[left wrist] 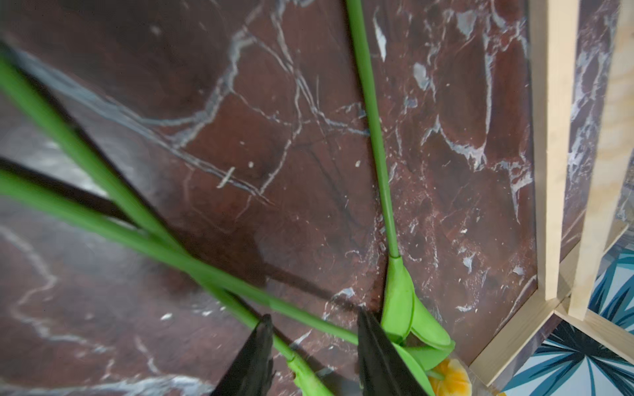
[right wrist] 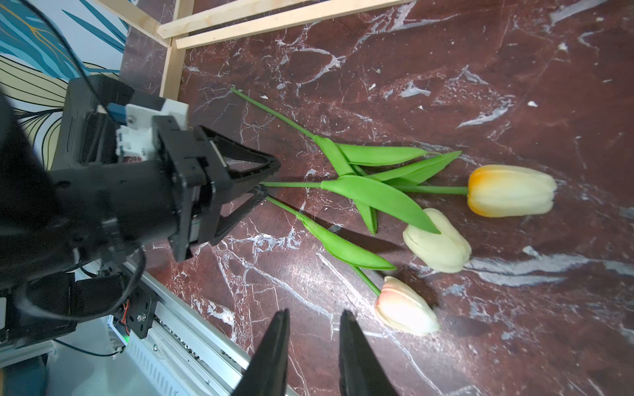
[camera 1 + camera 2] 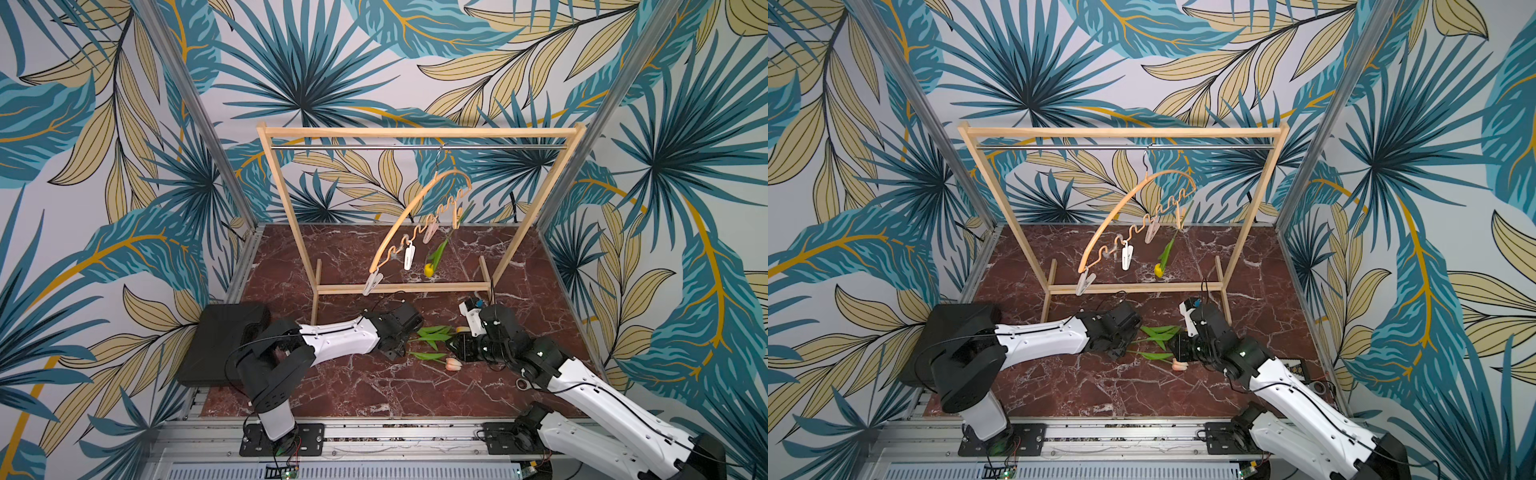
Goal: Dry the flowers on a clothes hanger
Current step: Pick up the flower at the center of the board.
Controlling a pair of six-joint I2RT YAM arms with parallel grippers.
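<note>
The clothes hanger (image 3: 409, 212) (image 3: 1121, 212) hangs tilted from the rack's rail. A yellow tulip (image 3: 429, 269) (image 3: 1159, 270) dangles head down from one of its clips. The other flowers lie on the marble: orange-yellow (image 2: 507, 190), cream-white (image 2: 437, 245) and pink (image 2: 404, 307) (image 3: 453, 363). My left gripper (image 1: 314, 322) (image 3: 405, 343) is low at their stem ends, jaws apart, with two crossing stems (image 1: 240, 288) between its fingers. My right gripper (image 2: 314, 317) (image 3: 451, 345) stands open by the heads, with nothing between its fingers and the pink head just beside it.
The wooden rack (image 3: 419, 133) stands behind, its base bar (image 3: 403, 287) just beyond both grippers. Empty white clips (image 3: 409, 257) hang from the hanger. A black box (image 3: 224, 340) sits at the left edge, and an aluminium rail (image 3: 395, 432) runs along the front.
</note>
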